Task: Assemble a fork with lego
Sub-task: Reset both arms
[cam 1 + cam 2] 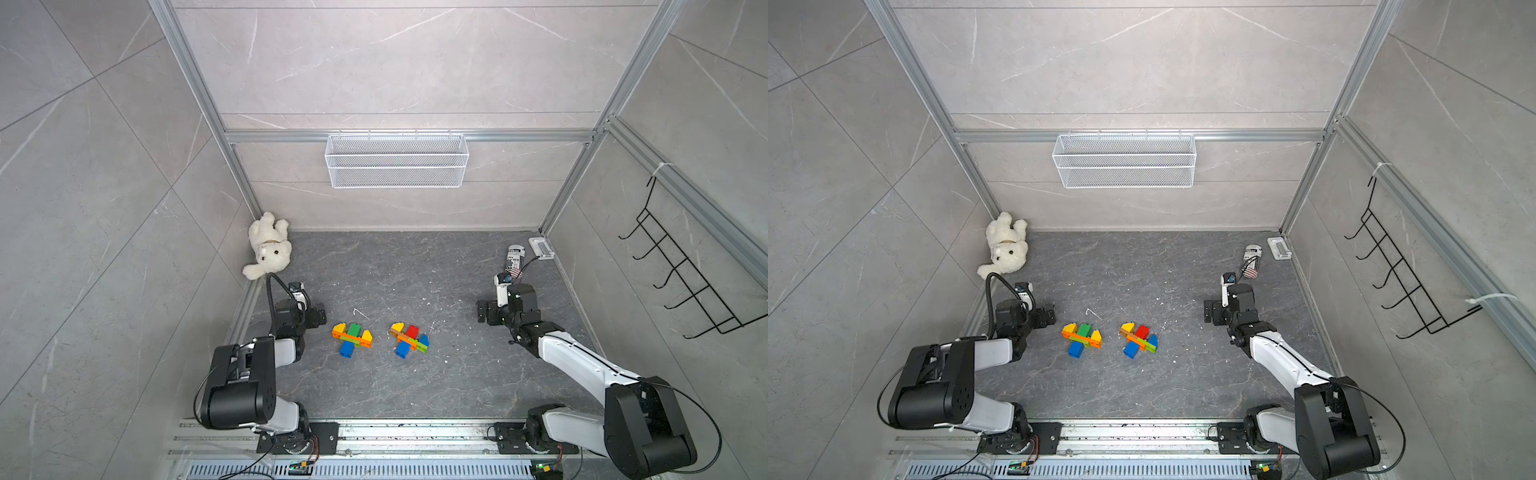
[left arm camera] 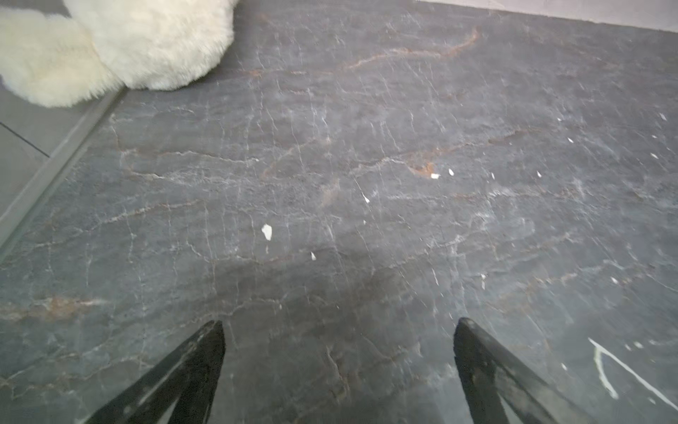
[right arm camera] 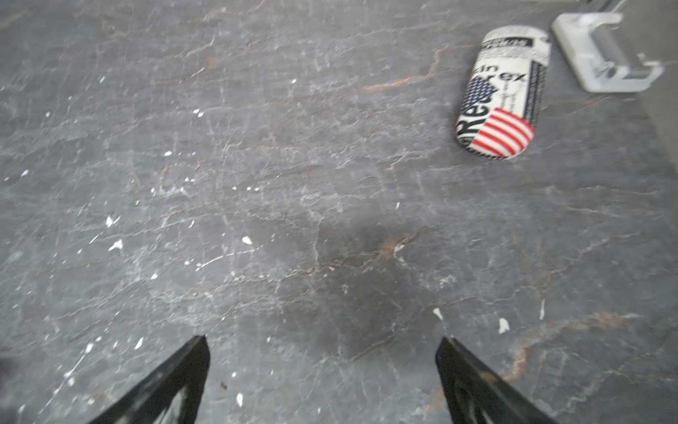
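Two small lego builds lie side by side mid-floor in both top views. The left lego build (image 1: 352, 338) (image 1: 1082, 338) has yellow, green and yellow bricks along an orange bar, with a blue brick below. The right lego build (image 1: 409, 338) (image 1: 1139, 340) has yellow, red and blue bricks on an orange and lime bar, with a blue brick below. My left gripper (image 1: 319, 313) (image 2: 340, 323) stands open just left of the left build, with nothing between its fingers. My right gripper (image 1: 482, 311) (image 3: 323, 338) is open, well to the right of the right build. Neither wrist view shows lego.
A white plush bear (image 1: 268, 247) (image 2: 146, 44) lies in the far left corner. A printed can (image 1: 514, 259) (image 3: 502, 91) and a white bracket (image 1: 541, 248) (image 3: 605, 51) lie far right. A wire basket (image 1: 397, 160) hangs on the back wall, a black hook rack (image 1: 685, 282) on the right wall.
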`<act>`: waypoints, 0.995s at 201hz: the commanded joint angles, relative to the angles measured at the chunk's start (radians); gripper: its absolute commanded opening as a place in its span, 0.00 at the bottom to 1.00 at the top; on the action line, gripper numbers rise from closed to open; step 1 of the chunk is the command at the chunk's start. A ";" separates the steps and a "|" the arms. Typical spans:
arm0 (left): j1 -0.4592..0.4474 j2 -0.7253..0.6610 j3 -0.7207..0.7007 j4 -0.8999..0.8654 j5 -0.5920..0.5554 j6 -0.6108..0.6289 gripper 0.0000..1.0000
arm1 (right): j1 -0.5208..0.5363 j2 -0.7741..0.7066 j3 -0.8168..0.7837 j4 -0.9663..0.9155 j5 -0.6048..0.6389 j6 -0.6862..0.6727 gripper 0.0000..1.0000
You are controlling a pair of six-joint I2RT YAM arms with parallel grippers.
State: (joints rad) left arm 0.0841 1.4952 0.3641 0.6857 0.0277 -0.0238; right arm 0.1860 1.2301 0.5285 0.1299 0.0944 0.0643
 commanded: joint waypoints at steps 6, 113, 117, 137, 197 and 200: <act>-0.003 0.005 -0.020 0.195 -0.059 -0.016 1.00 | -0.008 -0.045 -0.153 0.436 0.071 -0.014 0.99; -0.007 0.003 -0.007 0.166 -0.083 -0.013 1.00 | -0.062 0.302 -0.202 0.838 0.150 -0.035 0.99; -0.008 0.004 -0.007 0.166 -0.084 -0.010 1.00 | -0.063 0.315 -0.206 0.877 0.149 -0.042 0.99; -0.009 0.007 0.006 0.145 -0.084 -0.009 1.00 | -0.063 0.300 -0.202 0.835 0.146 -0.038 0.99; -0.017 0.004 0.001 0.150 -0.084 -0.001 1.00 | -0.062 0.304 -0.202 0.846 0.145 -0.039 0.99; -0.017 0.004 0.002 0.148 -0.084 -0.001 1.00 | -0.063 0.305 -0.203 0.850 0.146 -0.038 0.99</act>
State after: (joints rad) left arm 0.0715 1.5005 0.3431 0.7906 -0.0509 -0.0265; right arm 0.1238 1.5314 0.3202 0.9524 0.2253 0.0116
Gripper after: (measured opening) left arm 0.996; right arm 0.992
